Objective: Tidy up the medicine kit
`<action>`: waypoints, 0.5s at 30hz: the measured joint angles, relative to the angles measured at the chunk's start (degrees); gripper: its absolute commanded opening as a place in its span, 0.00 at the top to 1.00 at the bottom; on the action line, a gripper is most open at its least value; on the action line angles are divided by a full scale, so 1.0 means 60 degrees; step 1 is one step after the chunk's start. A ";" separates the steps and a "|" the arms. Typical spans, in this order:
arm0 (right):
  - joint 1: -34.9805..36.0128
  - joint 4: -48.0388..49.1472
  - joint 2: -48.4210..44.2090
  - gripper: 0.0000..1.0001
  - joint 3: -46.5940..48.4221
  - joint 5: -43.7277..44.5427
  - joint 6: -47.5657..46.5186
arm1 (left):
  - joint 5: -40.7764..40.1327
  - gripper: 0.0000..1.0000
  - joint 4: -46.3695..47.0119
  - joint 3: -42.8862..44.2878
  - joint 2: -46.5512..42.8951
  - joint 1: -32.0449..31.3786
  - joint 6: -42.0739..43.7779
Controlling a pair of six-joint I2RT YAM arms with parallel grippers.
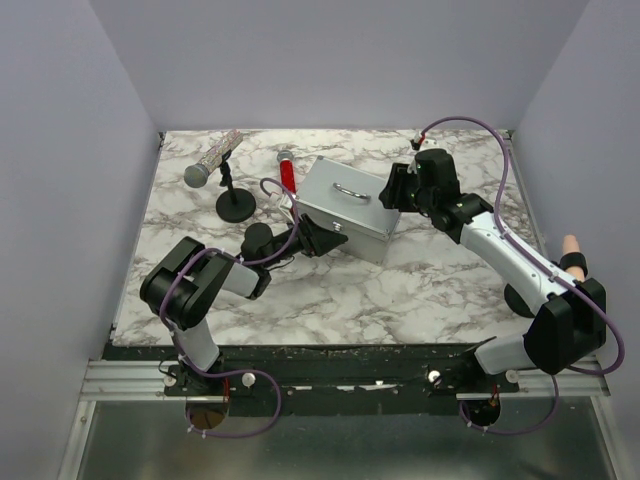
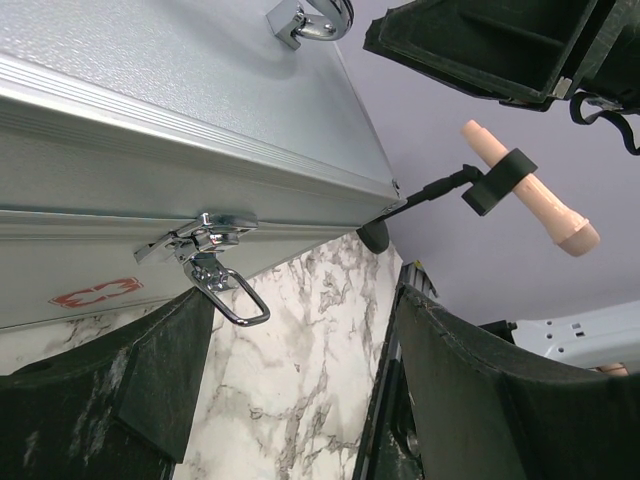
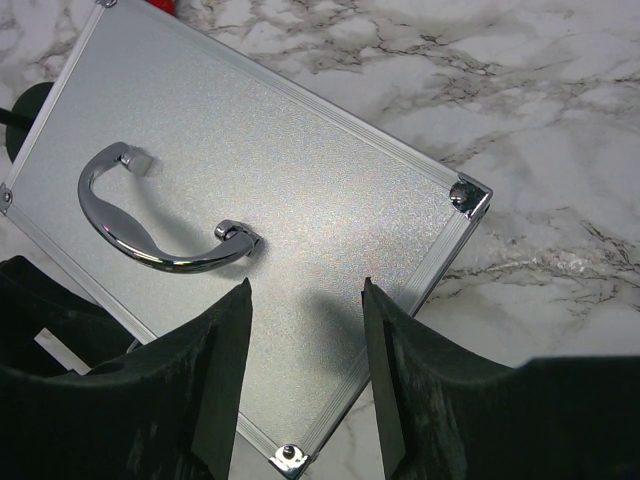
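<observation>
Left claw (image 1: pixel 333 240) released, level with the front latch (image 2: pixel 205 245) of the shut medicine kit (image 1: pixel 345 205); right claw (image 1: pixel 392 188) released, above its lid (image 3: pixel 300 170) beside the handle (image 3: pixel 150 225); near worktop (image 1: pixel 400 290) centre.

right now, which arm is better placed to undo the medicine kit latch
Left. The left tool, open, faces the front of the medicine kit, its latch just ahead. The right tool hangs open over the lid, by the handle.

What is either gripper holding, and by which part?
Nothing held. Left gripper stands open facing the front latch of the medicine kit; right gripper stands open over its lid, beside the handle.
</observation>
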 measured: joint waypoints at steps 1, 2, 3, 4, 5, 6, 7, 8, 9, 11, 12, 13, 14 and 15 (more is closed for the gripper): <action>0.0000 0.0000 0.0000 0.44 -0.0007 0.0000 0.0000 | 0.0000 0.22 -0.0011 0.0007 -0.0004 0.0000 -0.0004; 0.0000 0.0000 0.0000 0.44 -0.0018 0.0000 0.0000 | 0.0007 0.22 -0.0018 0.0015 -0.0004 0.0000 -0.0011; 0.0000 0.0000 0.0000 0.44 -0.0022 0.0000 0.0000 | 0.0007 0.22 -0.0029 0.0018 -0.0011 0.0000 -0.0025; 0.0000 0.0004 0.0000 0.44 -0.0025 0.0000 0.0000 | 0.0011 0.22 -0.0055 0.0018 -0.0026 0.0000 -0.0033; 0.0000 0.0004 0.0000 0.44 -0.0025 0.0000 0.0000 | 0.0007 0.22 -0.0087 0.0018 -0.0062 0.0000 -0.0036; 0.0000 0.0004 0.0000 0.43 -0.0025 0.0000 0.0000 | 0.0007 0.22 -0.0135 0.0018 -0.0087 0.0000 -0.0040; 0.0000 0.0004 0.0000 0.43 -0.0033 0.0000 0.0000 | 0.0007 0.22 -0.0160 0.0018 -0.0117 0.0000 -0.0044; 0.0000 0.0004 0.0000 0.43 -0.0036 0.0000 0.0000 | 0.0007 0.22 -0.0178 0.0018 -0.0138 0.0000 -0.0047; 0.0000 0.0007 0.0000 0.43 -0.0044 0.0000 0.0000 | 0.0007 0.22 -0.0204 0.0018 -0.0149 0.0000 -0.0047; 0.0000 0.0004 0.0000 0.42 -0.0051 0.0000 0.0000 | 0.0011 0.22 -0.0233 0.0018 -0.0153 0.0000 -0.0062; 0.0000 0.0004 0.0000 0.42 -0.0055 0.0000 0.0000 | 0.0011 0.22 -0.0248 0.0018 -0.0153 0.0000 -0.0069; 0.0000 0.0004 -0.0004 0.42 -0.0055 0.0000 0.0000 | 0.0011 0.22 -0.0248 0.0018 -0.0153 0.0000 -0.0069; 0.0000 0.0004 -0.0004 0.42 -0.0055 0.0000 0.0000 | 0.0018 0.22 -0.0255 0.0018 -0.0157 0.0000 -0.0073; 0.0000 0.0007 -0.0004 0.42 -0.0055 0.0000 0.0000 | 0.0022 0.22 -0.0262 0.0018 -0.0157 0.0000 -0.0073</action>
